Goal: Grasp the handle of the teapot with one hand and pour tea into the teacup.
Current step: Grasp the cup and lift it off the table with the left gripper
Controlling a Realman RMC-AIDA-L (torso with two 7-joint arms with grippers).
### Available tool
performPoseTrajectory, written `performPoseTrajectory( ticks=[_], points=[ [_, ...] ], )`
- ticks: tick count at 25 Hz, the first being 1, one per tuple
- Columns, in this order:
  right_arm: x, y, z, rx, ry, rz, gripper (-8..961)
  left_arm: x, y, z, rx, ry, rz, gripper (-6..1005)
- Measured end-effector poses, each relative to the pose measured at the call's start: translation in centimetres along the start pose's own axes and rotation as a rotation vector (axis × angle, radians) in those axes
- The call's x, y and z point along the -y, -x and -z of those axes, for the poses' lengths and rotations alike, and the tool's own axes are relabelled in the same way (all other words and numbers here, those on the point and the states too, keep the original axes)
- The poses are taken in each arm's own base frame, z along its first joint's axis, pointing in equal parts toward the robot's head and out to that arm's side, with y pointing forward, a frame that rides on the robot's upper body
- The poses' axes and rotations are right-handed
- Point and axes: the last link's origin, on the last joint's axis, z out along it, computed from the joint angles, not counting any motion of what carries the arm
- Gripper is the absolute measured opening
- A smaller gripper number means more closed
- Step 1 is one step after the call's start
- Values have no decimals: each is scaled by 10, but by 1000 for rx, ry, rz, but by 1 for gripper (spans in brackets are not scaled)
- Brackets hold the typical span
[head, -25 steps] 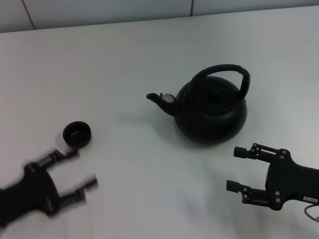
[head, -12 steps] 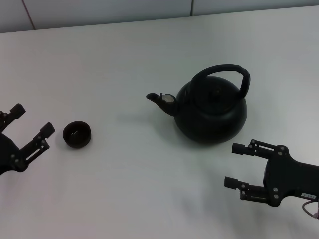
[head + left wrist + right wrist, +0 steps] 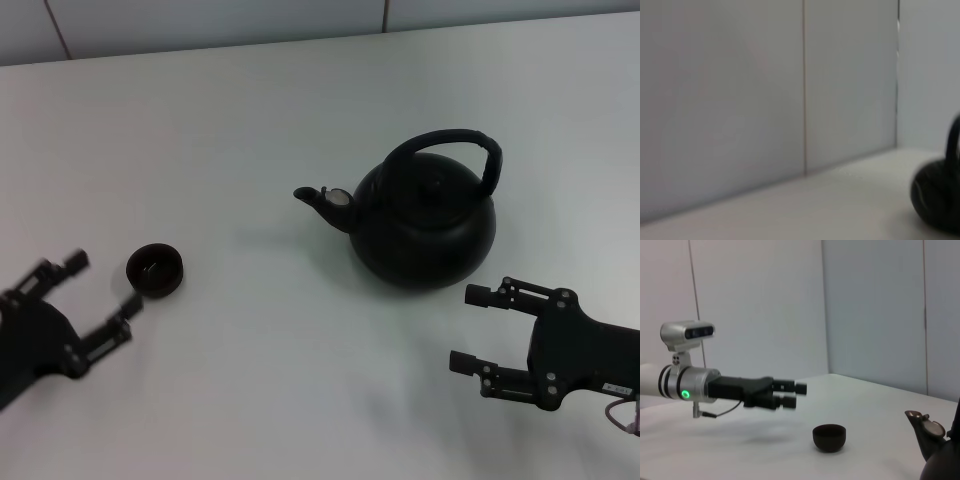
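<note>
The teapot [image 3: 425, 222] sits upright near the middle of the white tabletop [image 3: 250, 130], spout aimed toward the robot's left, with its arched handle [image 3: 447, 152] standing free above the lid. The teacup [image 3: 154, 270] rests well apart from it on the left side. The right pincer [image 3: 478, 330] hovers low, just in front of the teapot's body, its fingers spread wide and holding nothing; the left pincer [image 3: 98, 295] hovers just beside the teacup, also spread wide and empty. The main risk, as I judge it, is on the left: that pincer is close enough to the light little cup that any sideways drift lower down could knock or slide it out of the pouring spot. On the right, a grip taken off-centre on the handle could let the heavy pot swing and spill short of the cup. Whether the pot holds any liquid cannot be told. The left wrist view catches only a dark edge of the teapot, and the right wrist view crops most of its body, showing the spout.
</note>
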Motion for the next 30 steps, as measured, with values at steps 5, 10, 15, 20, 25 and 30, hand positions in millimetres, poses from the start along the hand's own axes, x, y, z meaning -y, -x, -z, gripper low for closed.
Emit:
performPoseTrajectory(
  ticks=[5, 10, 15, 20, 25, 30],
  points=[
    [1, 0, 0, -3, -1, 5, 740, -8, 21, -6, 159, 71, -29, 798],
    [2, 1, 0, -4, 0, 8, 740, -8, 22, -9, 167, 73, -24, 797],
    [3, 1, 0, -4, 1, 10, 740, -4, 22, -14, 174, 63, -31, 797],
    [3, 2, 0, -1, 3, 10, 740, -2, 23, -27, 192, 64, -28, 796],
    [2, 2, 0, 0, 4, 9, 740, 1, 22, -38, 207, 64, -33, 796],
    [2, 2, 0, 2, 6, 10, 740, 3, 21, -50, 222, 65, -40, 795]
  ],
)
